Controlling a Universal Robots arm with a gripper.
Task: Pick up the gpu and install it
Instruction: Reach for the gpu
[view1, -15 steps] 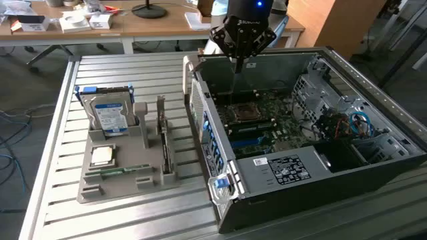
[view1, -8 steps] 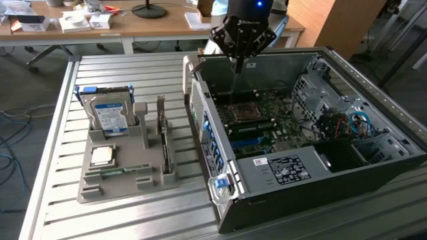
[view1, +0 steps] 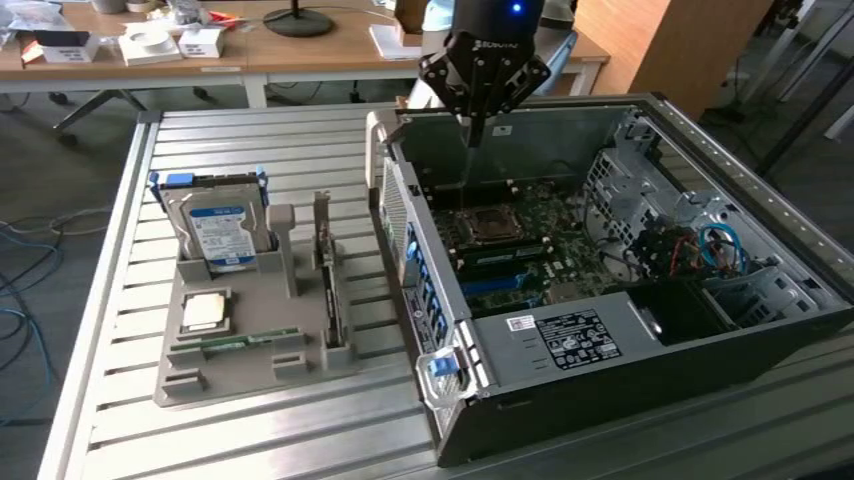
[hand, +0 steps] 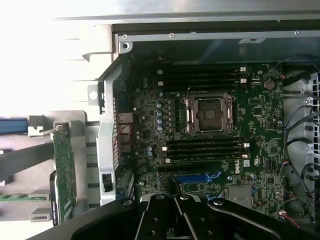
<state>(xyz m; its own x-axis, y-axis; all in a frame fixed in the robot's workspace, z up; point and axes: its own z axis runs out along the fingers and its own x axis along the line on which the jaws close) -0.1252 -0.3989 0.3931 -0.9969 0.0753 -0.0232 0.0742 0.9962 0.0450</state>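
Gripper (view1: 470, 135): pinched fully closed, nothing in it, hung over the motherboard (view1: 534, 250) inside the open computer case (view1: 641, 390) | gpu (view1: 324, 262): stood on edge in the grey holder (view1: 254, 365), near the hard drive (view1: 220, 228), beside the case at the exterior view's left

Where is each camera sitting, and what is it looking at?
Exterior view: off the arm, up high, looking down at the open computer case and parts holder; the gripper hangs over the case.
Wrist view: on the wrist, looking straight down into the case at the motherboard; the shut gripper shows.
Shared: case, motherboard, the gpu standing in the holder.
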